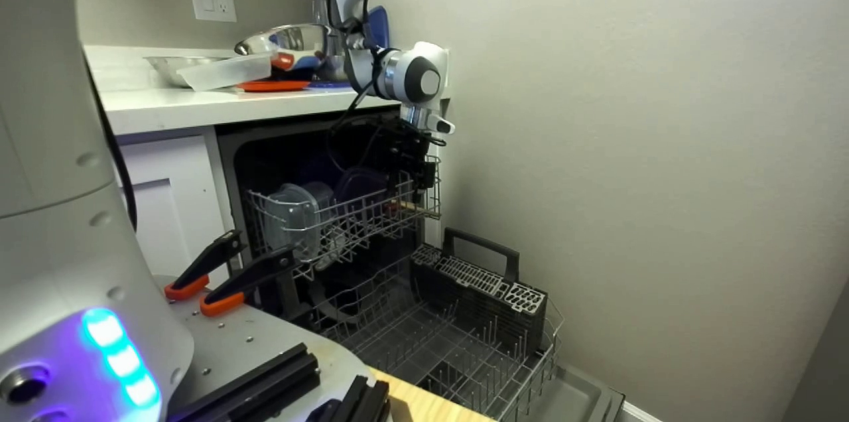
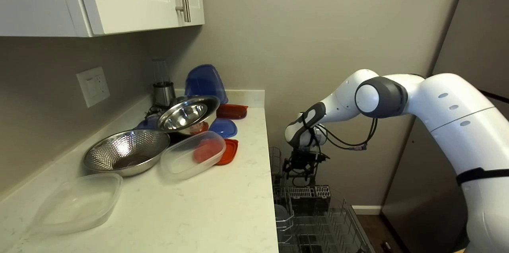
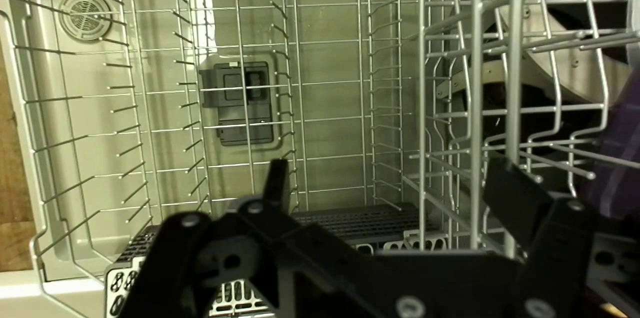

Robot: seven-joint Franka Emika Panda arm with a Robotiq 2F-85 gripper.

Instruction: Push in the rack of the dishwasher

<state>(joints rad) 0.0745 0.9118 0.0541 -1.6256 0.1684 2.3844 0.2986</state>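
1. A robot's hand (image 3: 387, 173) hangs at the right end of the upper rack (image 1: 361, 226) in a dishwasher (image 1: 265, 130), its fingers (image 3: 276, 178) spread wide and nothing seen gripped between them
2. The upper rack, holding a clear tub (image 1: 290, 217), juts partway out just below the white bench (image 1: 219, 107) in an exterior view
3. Beneath it, the lower rack (image 1: 424, 342) extends toward the near right, a black cutlery basket (image 1: 477, 302) standing along its far right side
4. In the wrist view, the upper rack's front wires (image 3: 515, 83) pass between the fingers, nearer the right one; whether they touch cannot be told
5. The step in hand looks to be pushing the upper rack in, seemingly the one meant, though the task does not say which of the two
6. Next, the move likely calls for continuing to press level and steadily into the dishwasher, with the fingertips kept clear of the cutlery basket below
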